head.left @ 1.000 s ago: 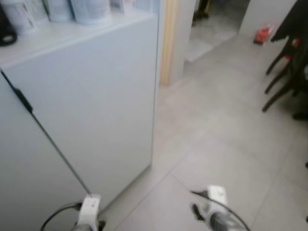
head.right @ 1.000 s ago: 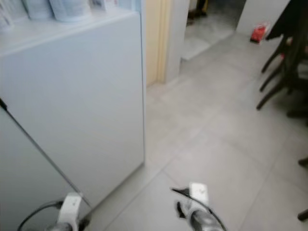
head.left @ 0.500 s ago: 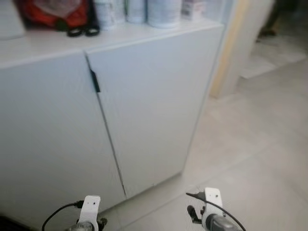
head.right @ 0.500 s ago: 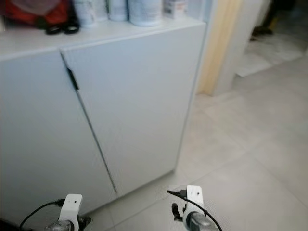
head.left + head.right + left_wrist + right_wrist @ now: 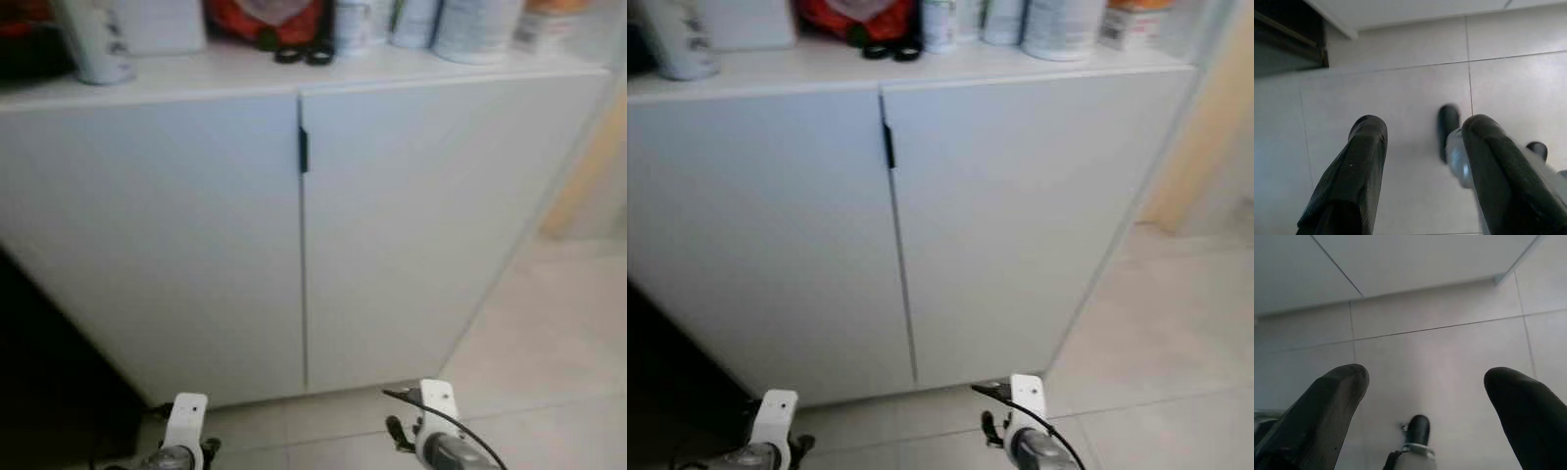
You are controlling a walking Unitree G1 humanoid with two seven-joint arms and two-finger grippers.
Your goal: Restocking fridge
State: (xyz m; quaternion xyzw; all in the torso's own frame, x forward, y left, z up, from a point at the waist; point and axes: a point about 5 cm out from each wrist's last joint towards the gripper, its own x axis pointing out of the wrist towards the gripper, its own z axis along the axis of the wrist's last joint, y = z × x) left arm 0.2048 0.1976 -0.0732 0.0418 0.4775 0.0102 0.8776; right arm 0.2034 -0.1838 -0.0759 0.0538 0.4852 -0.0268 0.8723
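The left hand (image 5: 1420, 161) hangs low over the tiled floor (image 5: 1400, 98), its two black fingers (image 5: 1359, 166) spread apart and holding nothing; past them lies pale tile crossed by grout lines, with the foot of a white cabinet (image 5: 294, 245) and a solid dark object at its side. The right hand (image 5: 1425, 396) also hangs over the floor, its fingers (image 5: 1327, 401) wide apart and empty, with the cabinet's bottom edge beyond them.

In the head views both arms sit at the bottom edge, white wrist pieces up, the left (image 5: 185, 419) below the left-hand door, the right (image 5: 436, 403) below the right-hand door. The cabinet stands straight ahead, well above both hands, its two plain doors shut and meeting at a central seam with a small dark handle (image 5: 303, 150) near the top.

On the counter (image 5: 196, 78) on top, toward its front edge, stand white canisters (image 5: 470, 24), a white bottle (image 5: 93, 44) near the left end, an orange-red bag (image 5: 265, 15) and two small dark rings (image 5: 304, 55). All are blurred. No fridge can be made out.
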